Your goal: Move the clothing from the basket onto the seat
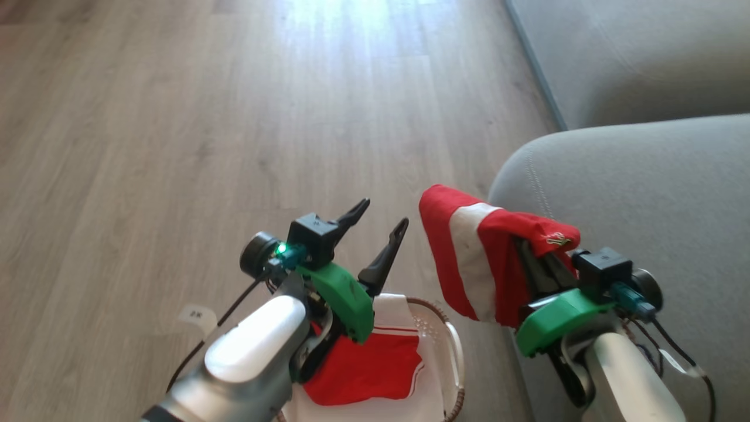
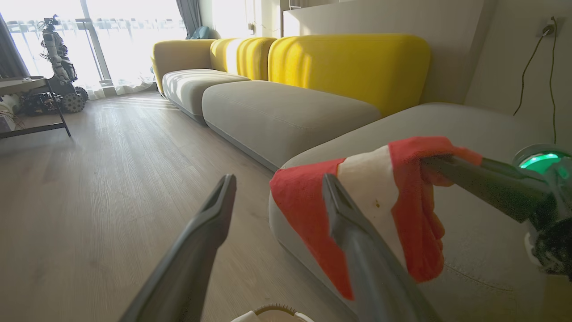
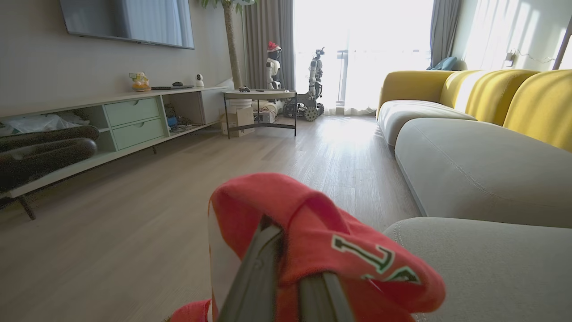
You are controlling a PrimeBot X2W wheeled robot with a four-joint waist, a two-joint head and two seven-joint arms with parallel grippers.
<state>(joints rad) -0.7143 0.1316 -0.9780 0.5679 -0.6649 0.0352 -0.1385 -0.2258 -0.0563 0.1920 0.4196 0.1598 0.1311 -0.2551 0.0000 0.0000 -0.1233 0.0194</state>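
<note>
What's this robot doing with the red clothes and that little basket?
It's moving laundry from the basket to the sofa. The right fingers are shut on a red-and-white garment, held in the air by the corner of the grey seat and not yet laid on it. The left fingers are open above the basket, where a second red garment lies.
</note>
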